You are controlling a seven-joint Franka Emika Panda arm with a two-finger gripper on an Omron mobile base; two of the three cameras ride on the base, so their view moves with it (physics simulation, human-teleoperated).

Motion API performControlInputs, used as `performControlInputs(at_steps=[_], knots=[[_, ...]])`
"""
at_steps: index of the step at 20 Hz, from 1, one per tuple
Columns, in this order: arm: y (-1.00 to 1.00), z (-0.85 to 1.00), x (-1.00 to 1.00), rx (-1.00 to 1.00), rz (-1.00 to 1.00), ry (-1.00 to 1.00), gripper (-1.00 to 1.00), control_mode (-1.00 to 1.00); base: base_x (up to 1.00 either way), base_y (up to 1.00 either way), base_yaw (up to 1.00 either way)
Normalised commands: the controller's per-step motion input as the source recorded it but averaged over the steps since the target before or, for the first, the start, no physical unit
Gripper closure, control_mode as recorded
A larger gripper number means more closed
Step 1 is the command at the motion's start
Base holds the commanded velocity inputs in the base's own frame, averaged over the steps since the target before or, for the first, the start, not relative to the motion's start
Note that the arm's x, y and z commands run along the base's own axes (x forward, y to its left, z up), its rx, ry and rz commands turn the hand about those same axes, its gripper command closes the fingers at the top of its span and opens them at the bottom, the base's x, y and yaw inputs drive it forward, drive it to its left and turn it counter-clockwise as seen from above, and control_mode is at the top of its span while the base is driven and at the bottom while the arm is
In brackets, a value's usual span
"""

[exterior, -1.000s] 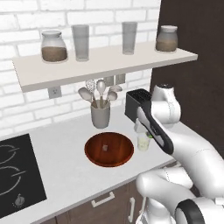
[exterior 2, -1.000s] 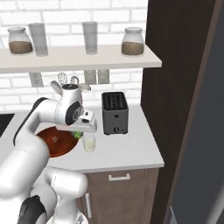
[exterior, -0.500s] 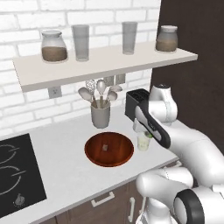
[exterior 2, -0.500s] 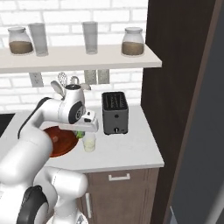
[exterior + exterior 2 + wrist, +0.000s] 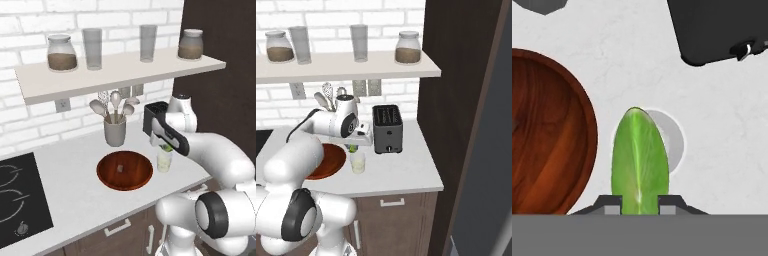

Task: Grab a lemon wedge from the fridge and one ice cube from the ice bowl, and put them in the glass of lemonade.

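The lemon wedge (image 5: 640,162) is pinched between the two fingertips (image 5: 612,204) of the gripper (image 5: 640,202), its green rind facing the hand camera. It hangs directly over the glass of lemonade (image 5: 671,137), whose round rim shows behind and to one side of the wedge. In the right base view the wedge (image 5: 353,148) sits just above the glass (image 5: 358,162), apart from the liquid.

The glass (image 5: 164,161) stands on the pale counter (image 5: 75,195), just beside the rim of the ice bowl (image 5: 125,170) without touching it. A strip of bare counter separates the two in the hand view, where the bowl's edge (image 5: 587,125) curves past the wedge. One ice cube (image 5: 119,169) lies near the centre of the bowl.

The dark toaster (image 5: 388,128) stands near the glass on the other side, with open counter between them. The grey utensil cup (image 5: 115,132) stands behind the bowl, near the brick wall.

The counter's front edge lies near the glass, with bare surface in front of it. A shelf (image 5: 120,72) overhangs the work area well above the gripper (image 5: 165,146). The stove top (image 5: 17,205) occupies the far left end, well apart.
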Motion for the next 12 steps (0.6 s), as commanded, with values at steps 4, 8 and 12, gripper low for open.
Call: performControlInputs(at_steps=[4,8,12], knots=[[-0.08,-0.33,0.09,0.0,0.0,0.02,1.0,-1.0,0.0,0.0,0.0],[-0.08,-0.52,0.0,0.0,0.0,0.07,1.0,-1.0,0.0,0.0,0.0],[0.0,-0.15,0.0,0.0,0.0,0.01,1.0,-1.0,0.0,0.0,0.0]])
